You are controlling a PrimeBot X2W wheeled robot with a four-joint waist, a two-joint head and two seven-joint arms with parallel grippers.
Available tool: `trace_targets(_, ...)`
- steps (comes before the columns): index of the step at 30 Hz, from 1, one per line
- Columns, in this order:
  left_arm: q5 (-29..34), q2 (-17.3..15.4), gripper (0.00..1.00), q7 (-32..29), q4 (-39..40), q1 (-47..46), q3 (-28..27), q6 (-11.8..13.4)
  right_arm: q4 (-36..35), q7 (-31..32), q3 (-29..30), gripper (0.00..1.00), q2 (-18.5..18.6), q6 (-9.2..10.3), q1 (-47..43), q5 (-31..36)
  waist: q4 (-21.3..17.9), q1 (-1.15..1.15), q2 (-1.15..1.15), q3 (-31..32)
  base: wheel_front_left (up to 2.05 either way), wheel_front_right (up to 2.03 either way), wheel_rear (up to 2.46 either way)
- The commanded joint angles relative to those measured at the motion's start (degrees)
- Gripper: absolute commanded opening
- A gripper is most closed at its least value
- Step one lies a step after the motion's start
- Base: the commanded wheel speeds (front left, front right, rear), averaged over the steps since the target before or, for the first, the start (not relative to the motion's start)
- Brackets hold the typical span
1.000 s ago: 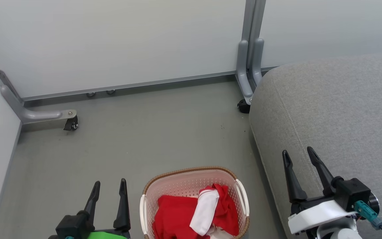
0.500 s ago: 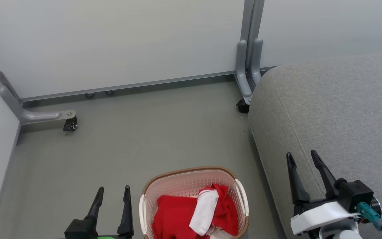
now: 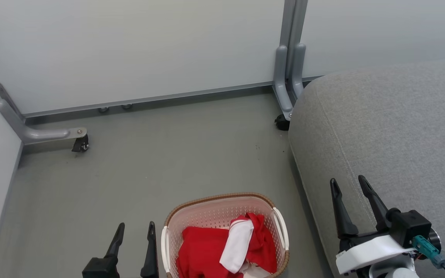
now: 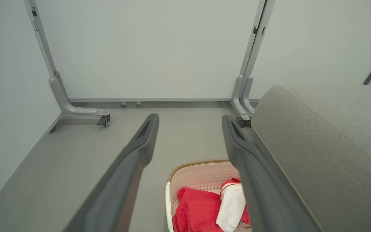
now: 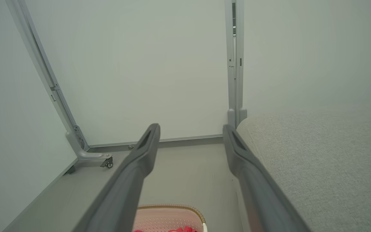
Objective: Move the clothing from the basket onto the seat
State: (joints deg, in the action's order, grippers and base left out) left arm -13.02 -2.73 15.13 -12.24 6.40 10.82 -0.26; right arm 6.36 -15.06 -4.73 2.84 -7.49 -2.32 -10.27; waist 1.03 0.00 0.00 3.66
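Head view: red-and-white clothing [image 3: 207, 251] sits bunched in the basket [image 3: 222, 196] on the floor [image 3: 149, 162], beside the grey seat [image 3: 392, 127]; left gripper [image 3: 136, 224] wide and empty by the basket, right gripper [image 3: 347, 180] wide and empty over the seat. Left wrist view: fingers apart, clothing in basket below. Right wrist view: fingers apart, basket rim at bottom, seat on the right.

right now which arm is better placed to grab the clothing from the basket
Left, probably: the left end effector sits open just beside the basket holding the clothing, while the right end effector is by the seat, farther away.
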Motion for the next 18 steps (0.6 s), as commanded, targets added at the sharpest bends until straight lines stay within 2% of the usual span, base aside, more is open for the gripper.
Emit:
trace_targets(1,0.6,-0.3,1.00,0.0,-0.3,-0.2,0.4,-0.2,0.1,-0.2,0.0,1.00,0.1,0.00,0.2,0.6,-0.9,0.00,0.00,-0.5,0.00,0.00,0.00)
trace_targets(11,0.6,-0.3,1.00,0.0,-1.5,-1.8,1.4,0.8,-0.2,-0.2,0.4,1.00,0.1,0.00,0.4,0.8,-3.9,0.00,0.00,-3.2,0.00,0.00,0.00)
trace_targets(15,2.2,-0.3,1.00,0.0,-4.6,-3.4,2.5,1.7,-0.6,-0.2,-0.1,1.00,0.1,0.00,1.1,0.7,-4.6,0.00,0.00,-5.6,0.00,0.00,0.00)
trace_targets(18,4.9,-0.3,1.00,0.0,-8.9,-6.4,3.7,2.6,-1.3,-0.2,-0.6,1.00,0.1,0.00,2.6,0.8,-5.3,0.00,0.00,-9.6,0.00,0.00,0.00)
